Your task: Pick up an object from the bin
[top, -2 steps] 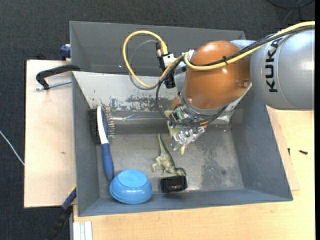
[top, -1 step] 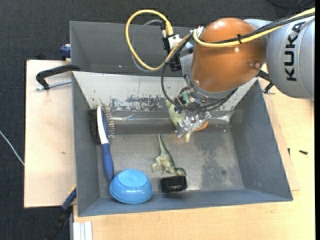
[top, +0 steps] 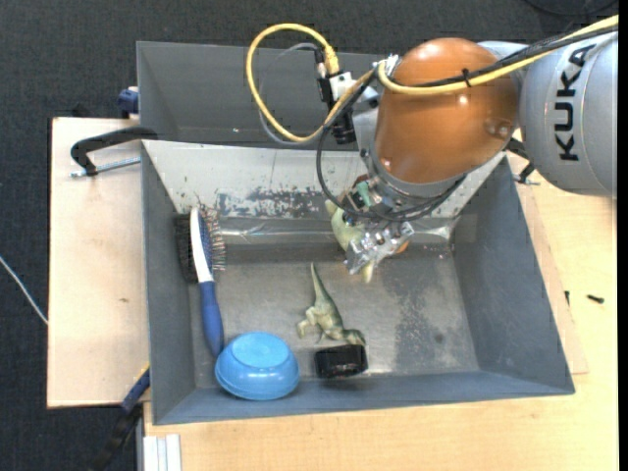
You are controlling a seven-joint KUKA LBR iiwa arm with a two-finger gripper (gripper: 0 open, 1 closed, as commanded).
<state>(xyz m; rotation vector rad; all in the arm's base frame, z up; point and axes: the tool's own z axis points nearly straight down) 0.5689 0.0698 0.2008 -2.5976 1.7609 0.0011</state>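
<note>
Though its state I cannot tell, claw (top: 373,248) at far middle of bin (top: 162,292), green toy dinosaur (top: 322,317) just nearer.

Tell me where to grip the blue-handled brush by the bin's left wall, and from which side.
Probably mid-handle on the brush, from straight above, closing across its narrow width. It lies flat and straight, and the handle is slim and bare there, clear of the blue bowl at its tip.
</note>
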